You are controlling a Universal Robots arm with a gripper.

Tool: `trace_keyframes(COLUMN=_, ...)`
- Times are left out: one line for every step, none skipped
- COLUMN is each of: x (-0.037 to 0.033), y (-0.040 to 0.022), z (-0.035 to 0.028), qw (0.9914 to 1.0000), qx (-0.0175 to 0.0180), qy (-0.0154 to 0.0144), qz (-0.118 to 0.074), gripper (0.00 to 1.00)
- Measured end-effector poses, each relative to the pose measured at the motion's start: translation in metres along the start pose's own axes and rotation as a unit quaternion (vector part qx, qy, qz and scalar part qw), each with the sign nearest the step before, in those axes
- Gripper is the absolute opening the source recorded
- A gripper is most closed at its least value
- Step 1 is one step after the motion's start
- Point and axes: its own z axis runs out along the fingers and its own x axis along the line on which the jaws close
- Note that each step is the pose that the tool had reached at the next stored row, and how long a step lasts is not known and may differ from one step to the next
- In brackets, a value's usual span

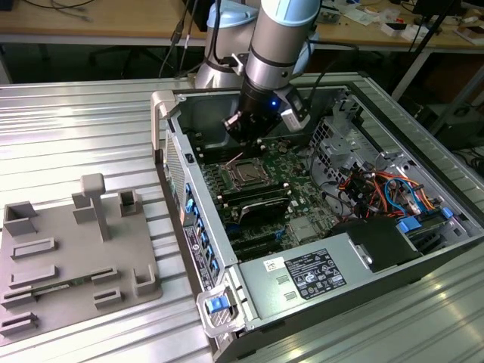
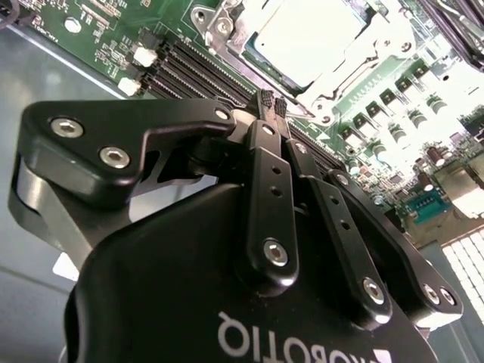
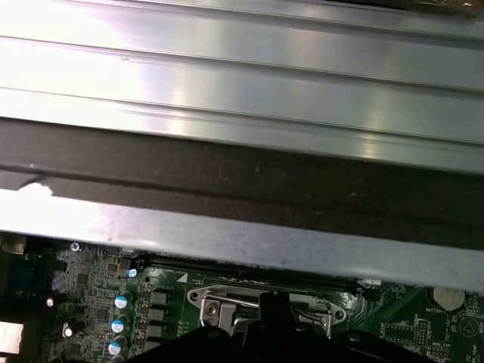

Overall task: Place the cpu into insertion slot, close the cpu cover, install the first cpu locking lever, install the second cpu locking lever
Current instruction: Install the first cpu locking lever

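Note:
The cpu [image 2: 306,38] lies silver side up in its socket [image 1: 246,175] on the green motherboard inside the open computer case. The shiny cpu cover [image 2: 234,38] lies flat around it as a frame. A thin lever rod [image 1: 234,159] slants up from the socket's far side. My gripper [image 1: 240,134] hangs just above and behind the socket. In the second wrist view its black fingers [image 2: 270,102] are pressed together with nothing between them, tips close to the socket's edge. The first wrist view shows a fingertip [image 3: 274,306] in front of the socket's metal frame [image 3: 219,299].
The case wall [image 3: 242,144] stands close behind the gripper. Memory slots [image 2: 189,72] flank the socket. A power supply [image 1: 310,276] and coloured cables [image 1: 382,189] fill the exterior view's right side. A grey fixture plate [image 1: 76,257] lies outside the case on the ribbed table.

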Motion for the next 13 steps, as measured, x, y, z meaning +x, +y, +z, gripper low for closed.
trace_keyframes(x=0.0004, y=0.0003, z=-0.0009, qw=1.0, qx=0.0, qy=0.0, qz=0.0, gripper=0.11)
trace_keyframes(x=0.0008, y=0.0005, z=-0.002, qw=1.0, qx=0.0, qy=0.0, qz=0.0, gripper=0.11)
trace_keyframes(x=0.0011, y=0.0009, z=-0.0031, qw=1.0, qx=0.0, qy=0.0, qz=0.0, gripper=0.11)
trace_keyframes(x=0.0015, y=0.0012, z=-0.004, qw=1.0, qx=0.0, qy=0.0, qz=0.0, gripper=0.11)
trace_keyframes(x=0.002, y=0.0016, z=-0.0049, qw=1.0, qx=-0.0001, qy=0.0, qz=0.0, gripper=0.11)
trace_keyframes(x=0.0023, y=0.0019, z=-0.0056, qw=1.0, qx=-0.0001, qy=0.0, qz=0.0, gripper=0.11)
trace_keyframes(x=0.0028, y=0.0024, z=-0.0061, qw=1.0, qx=-0.0001, qy=0.0, qz=0.0, gripper=0.11)
trace_keyframes(x=0.003, y=0.0029, z=-0.0062, qw=1.0, qx=-0.0001, qy=-0.0001, qz=0.0, gripper=0.11)
trace_keyframes(x=0.0029, y=0.0041, z=-0.0062, qw=1.0, qx=0.0, qy=0.0, qz=0.0, gripper=0.11)
trace_keyframes(x=0.0028, y=0.0049, z=-0.0061, qw=1.0, qx=0.0, qy=-0.0001, qz=0.0, gripper=0.11)
trace_keyframes(x=0.0027, y=0.006, z=-0.0061, qw=1.0, qx=0.0, qy=0.0, qz=0.0, gripper=0.11)
trace_keyframes(x=0.0025, y=0.0067, z=-0.0059, qw=1.0, qx=0.0, qy=0.0, qz=0.0, gripper=0.11)
trace_keyframes(x=0.0022, y=0.0071, z=-0.0056, qw=1.0, qx=-0.0001, qy=-0.0001, qz=0.0, gripper=0.11)
